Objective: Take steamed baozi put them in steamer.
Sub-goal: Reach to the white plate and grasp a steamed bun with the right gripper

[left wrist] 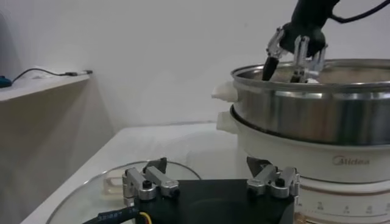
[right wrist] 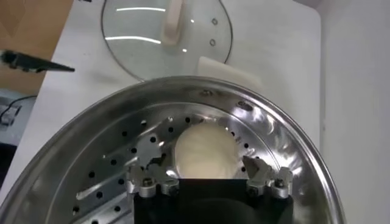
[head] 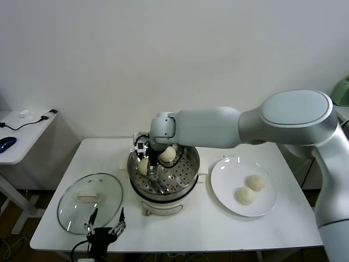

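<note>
The left claw [head: 103,228] hangs low at the table's [head: 191,229] near edge, its fingers spread wide and empty. The lid [head: 90,200] lies flat just beyond it, and the left wrist view looks across that glass [left wrist: 91,195] from between the open fingertips [left wrist: 213,182].

To the right of that claw, farther back, stands the steamer [head: 163,177]. The right arm reaches across from the right side, and the right claw [head: 151,162] hangs down inside the pot, over the perforated tray. Its fingers are parted and grip nothing. One bun [head: 143,166] lies on the tray right at the claw's tips, between the spread fingers without being pinched; the right wrist view shows it [right wrist: 204,152] resting on the tray [right wrist: 109,158] just ahead of the claw [right wrist: 208,175]. A second bun [head: 168,154] sits on the tray just beyond the claw, toward the back wall.

Well to the right of the claw, outside the steamer, the plate [head: 229,172] carries two more buns, one [head: 245,195] nearer and one [head: 255,182] behind it, touching.
</note>
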Motion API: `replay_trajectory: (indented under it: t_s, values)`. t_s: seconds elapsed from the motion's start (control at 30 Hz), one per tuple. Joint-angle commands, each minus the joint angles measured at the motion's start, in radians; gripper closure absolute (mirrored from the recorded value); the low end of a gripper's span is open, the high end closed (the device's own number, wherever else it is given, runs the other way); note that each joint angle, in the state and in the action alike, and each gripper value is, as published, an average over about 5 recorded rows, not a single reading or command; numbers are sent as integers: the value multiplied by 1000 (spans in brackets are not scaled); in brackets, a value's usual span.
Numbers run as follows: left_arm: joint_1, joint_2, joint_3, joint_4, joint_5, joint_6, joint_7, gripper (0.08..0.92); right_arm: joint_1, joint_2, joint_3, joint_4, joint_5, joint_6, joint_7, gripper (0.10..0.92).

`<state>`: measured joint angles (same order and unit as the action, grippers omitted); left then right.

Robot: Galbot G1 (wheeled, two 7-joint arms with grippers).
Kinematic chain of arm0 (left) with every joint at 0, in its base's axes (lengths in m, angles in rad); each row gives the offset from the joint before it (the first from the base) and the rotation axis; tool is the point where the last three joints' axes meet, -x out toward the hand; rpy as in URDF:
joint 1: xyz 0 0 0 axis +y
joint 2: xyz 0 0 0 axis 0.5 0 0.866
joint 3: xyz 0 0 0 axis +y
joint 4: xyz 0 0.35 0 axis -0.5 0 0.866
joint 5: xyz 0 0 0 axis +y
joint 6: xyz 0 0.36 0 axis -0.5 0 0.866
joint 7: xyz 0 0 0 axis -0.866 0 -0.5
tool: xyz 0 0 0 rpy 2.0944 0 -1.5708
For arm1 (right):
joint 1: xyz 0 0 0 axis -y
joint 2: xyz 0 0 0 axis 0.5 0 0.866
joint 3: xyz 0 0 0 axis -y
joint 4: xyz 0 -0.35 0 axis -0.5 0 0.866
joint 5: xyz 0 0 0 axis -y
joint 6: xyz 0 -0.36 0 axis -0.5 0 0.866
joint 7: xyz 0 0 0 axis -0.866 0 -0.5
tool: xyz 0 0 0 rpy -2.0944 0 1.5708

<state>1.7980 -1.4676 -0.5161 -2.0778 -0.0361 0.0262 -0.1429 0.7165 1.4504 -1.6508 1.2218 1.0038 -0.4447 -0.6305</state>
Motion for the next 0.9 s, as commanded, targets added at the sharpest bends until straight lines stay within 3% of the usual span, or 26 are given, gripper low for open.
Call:
replay_trajectory:
  t_s: [0.03,0.3,0.5,0.67,0.9]
  values:
    - [2,-2,2,-5,1,0,0,177,164,-173,-49,86,-50,131,-174,203]
    - [-3,-1,7,0,1,1,0,177,382,-561,-212,273,-175,215,-314,203]
    - [-9,1,4,9,-1,-1,-2,177,361,-767,-354,368,-360,229,-310,203]
    - [-8,1,1,12,-1,-1,-2,177,175,-841,-301,356,-452,186,-250,203]
    - [-8,-4,-4,15,-1,1,-2,177,-73,-829,-140,268,-501,136,-195,202]
